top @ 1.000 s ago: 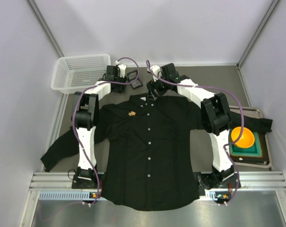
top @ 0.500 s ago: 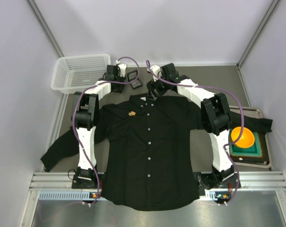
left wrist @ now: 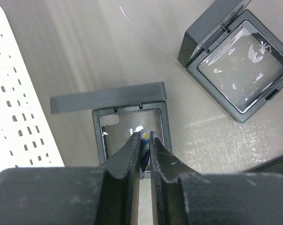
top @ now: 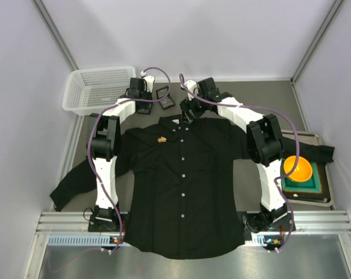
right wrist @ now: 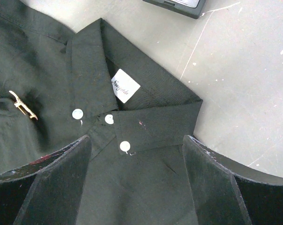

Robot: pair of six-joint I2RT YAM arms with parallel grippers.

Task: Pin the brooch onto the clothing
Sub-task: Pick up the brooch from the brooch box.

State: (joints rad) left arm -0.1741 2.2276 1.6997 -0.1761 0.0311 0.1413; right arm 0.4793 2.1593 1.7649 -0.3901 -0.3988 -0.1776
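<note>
In the left wrist view my left gripper (left wrist: 142,136) is shut on a small blue and yellow brooch (left wrist: 144,146), held edge-on between the fingertips just above an open black display box (left wrist: 98,136) with its lid (left wrist: 108,96) raised. The clothing, a black button-up shirt (top: 181,192), lies flat in front of the arms with its collar (right wrist: 151,124) at the far end. A gold brooch (top: 162,139) sits on the shirt's chest (right wrist: 23,108). My right gripper (right wrist: 137,138) hangs open over the collar, touching nothing.
A second black box (left wrist: 240,65) with a clear window lies open beside the first one. At the far left stands a white mesh basket (top: 97,87). An orange bowl (top: 297,168) rests on a green tray (top: 315,189) at the right, beside the end of one sleeve.
My left gripper's jaws have closed onto the blue and yellow brooch in the open box. The right arm and the shirt have not moved.
</note>
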